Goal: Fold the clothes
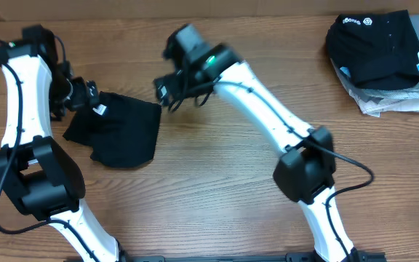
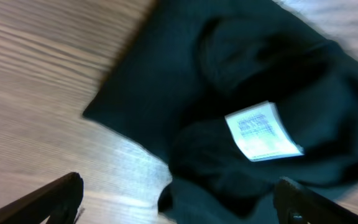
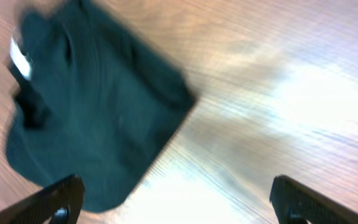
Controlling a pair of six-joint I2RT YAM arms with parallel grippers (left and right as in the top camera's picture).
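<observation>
While both arms hang over the wooden surface, the black T-shirt lies folded on its left part, white label up. Left claw wide open above it, empty; right claw wide open beside it, empty.

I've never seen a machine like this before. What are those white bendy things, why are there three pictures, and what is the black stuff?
The white bendy things are two robot arms at a wooden table. One picture looks down from above. The other two come from small cameras on each arm's wrist, so you see that hand's own dark fingers at the bottom. The left hand and the right hand are both open and hold nothing. The black thing is a T-shirt, folded small, with a white label. In the far corner sits a pile of folded clothes, black on top, grey and white underneath.
</observation>
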